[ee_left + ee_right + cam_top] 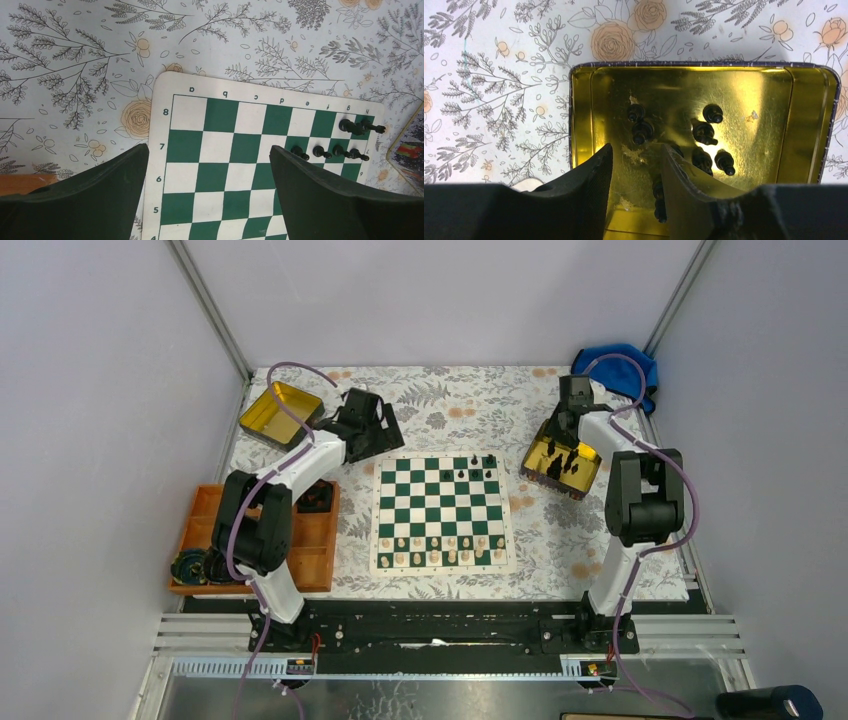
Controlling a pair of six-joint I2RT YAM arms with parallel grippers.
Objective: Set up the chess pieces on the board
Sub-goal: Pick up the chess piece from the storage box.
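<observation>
The board (pixel 440 508) lies flat in the middle of the counter, a square of dark green and white squares inside a cream border with rounded corners; the left wrist view shows letters and numbers printed along that border. A few of the black chess pieces (pixel 345 125) stand on it in the corner toward the counter's far and right edges, two on the outermost row and four in the row just inside. They are small, glossy figures, each narrower than its square. More of the black pieces lie loose on the floor of a gold tin (pixel 579 125), which sits between the board and the counter's right edge, toward the far side. Cream pieces (pixel 445 550) fill the board's two rows nearest the counter's near edge. The left gripper (pixel 210 200) hangs over the board's far left corner with its fingers spread wide and nothing between them. The right gripper (pixel 636 190) is over the tin, its fingers a narrow gap apart and empty. An orange tray (pixel 300 540) rests by the left edge.
</observation>
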